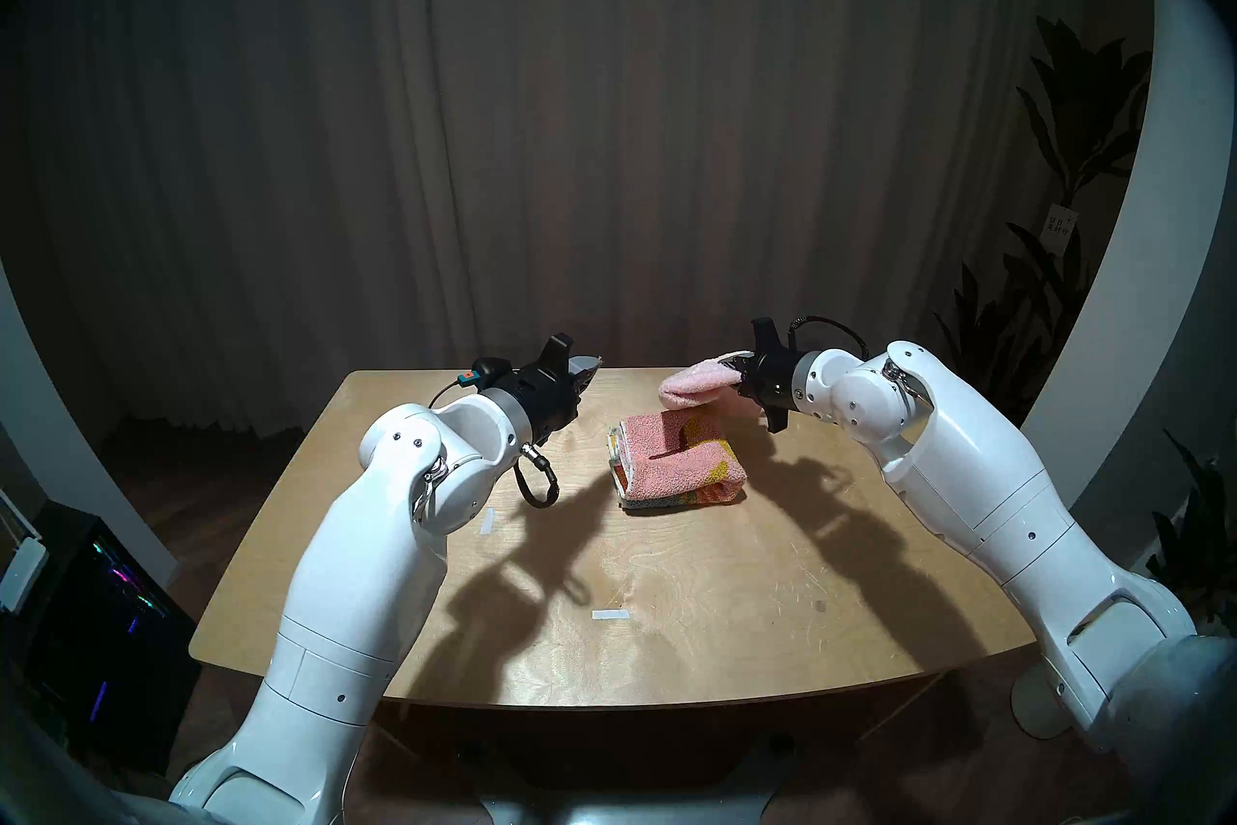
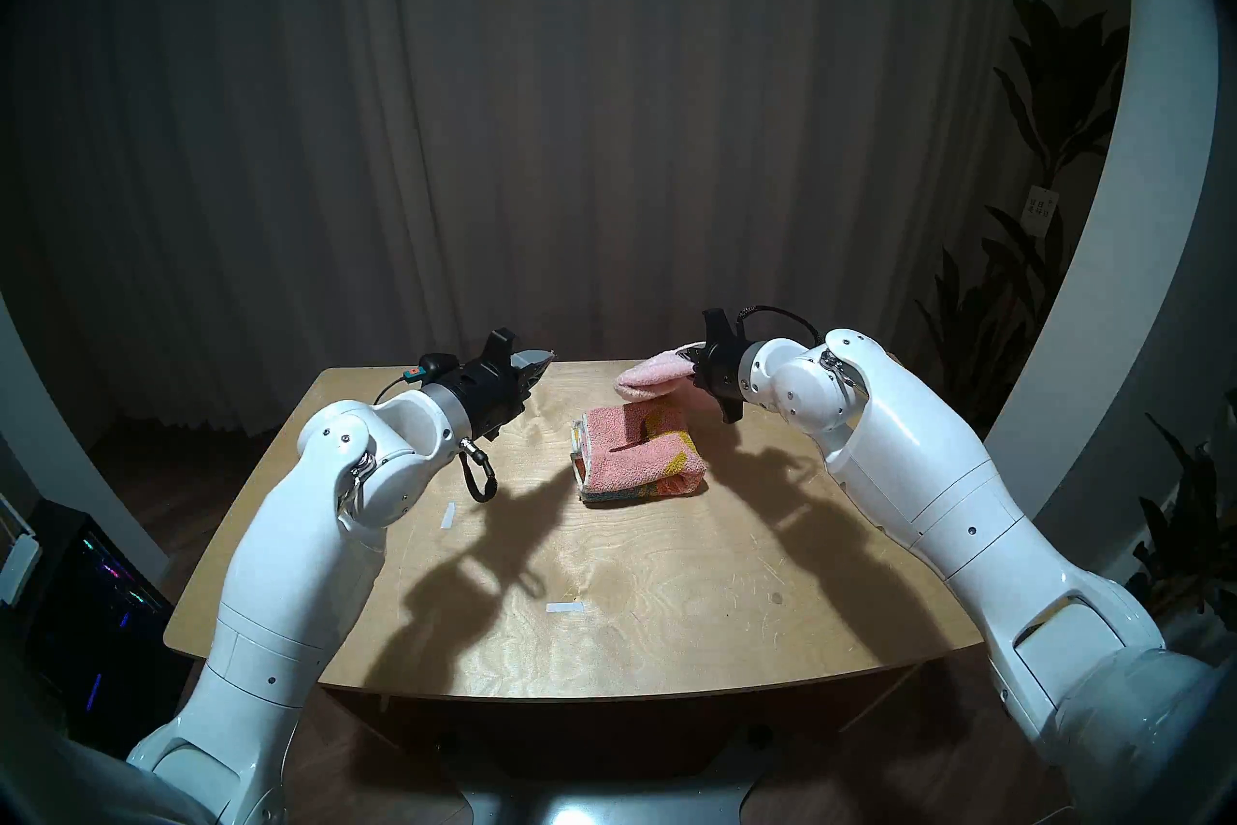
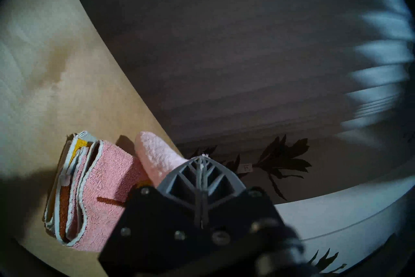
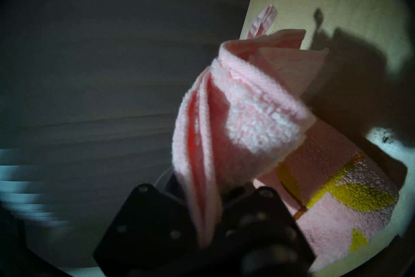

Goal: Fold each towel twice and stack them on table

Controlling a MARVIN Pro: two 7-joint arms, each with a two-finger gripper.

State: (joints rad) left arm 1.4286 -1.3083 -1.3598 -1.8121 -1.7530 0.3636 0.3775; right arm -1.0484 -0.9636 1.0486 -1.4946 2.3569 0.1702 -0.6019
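Pink and soft, the plain towel [image 1: 696, 387] was pinched in the right gripper [image 1: 736, 378], whose fingers were squeezed tight on a bunch of the cloth. It was held up in the air near the far edge of the table [image 1: 669, 603], a little right of the middle. Seen from the right wrist, the plain towel [image 4: 235, 117] was bunched and folded over itself, and its loose end hung down just above the other towel. Whether the two towels touched could not be told.

The patterned towel [image 1: 676, 462] was laid folded on the table, in the far half and about midway between the left and right edges. Its top was pink with yellow and orange shapes. From the left wrist, the patterned towel [image 3: 89, 197] was seen as several layers with pale blue edges, stacked on each other.

The left gripper [image 1: 586, 370] was closed, with its grey fingers [image 3: 202, 177] pressed together at the tips and nothing held between them. It was kept in the air near the far edge, a little left of the middle, a short way from both towels.

Two small white tape strips [image 1: 610, 614] were stuck on the wood, one near the middle and one closer to the left edge.
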